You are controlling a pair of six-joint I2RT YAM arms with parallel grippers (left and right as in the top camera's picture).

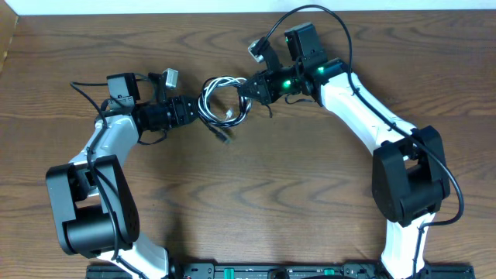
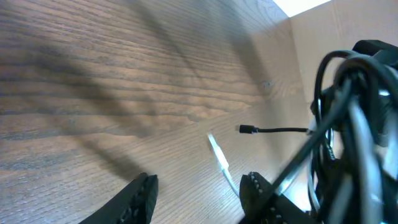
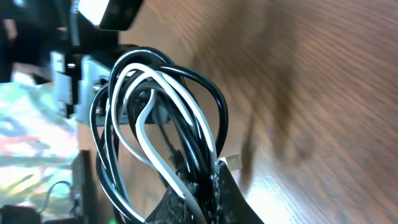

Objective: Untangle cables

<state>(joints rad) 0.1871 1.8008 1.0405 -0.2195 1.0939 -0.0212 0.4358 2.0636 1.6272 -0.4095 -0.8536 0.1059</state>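
The cables (image 1: 225,102) are thin, bendy cords, some shiny black and one white, wound into a round loopy bunch. They sit between my two hands, a bit toward 12 o'clock from the middle of the table (image 1: 310,194). My right gripper (image 1: 246,87) is at 2 o'clock of the bunch and my left gripper (image 1: 199,111) is at 9 o'clock of it.

The table is flat brown wood with long wavy grain lines. A white wall (image 1: 232,6) runs along its 12 o'clock edge.

From above I cannot see what my fingers do. My right wrist view shows my right gripper (image 3: 199,183) pinched tight on the cables (image 3: 193,140). The black and white loops stand up from it toward 12 o'clock.

My left wrist view shows my left gripper (image 2: 199,183) with its two dark pointy fingers apart and bare wood and a thin white tip between them. There the cables (image 2: 348,118) are a blurry bunch at 3 o'clock, close to the finger on that side. I cannot tell if they touch it. A black plug end (image 2: 249,129) pokes out of the bunch toward 9 o'clock, and the thin white tip (image 2: 219,158) shows at 7 o'clock of it. This view shows a light brown board (image 2: 336,43) standing at the table's edge
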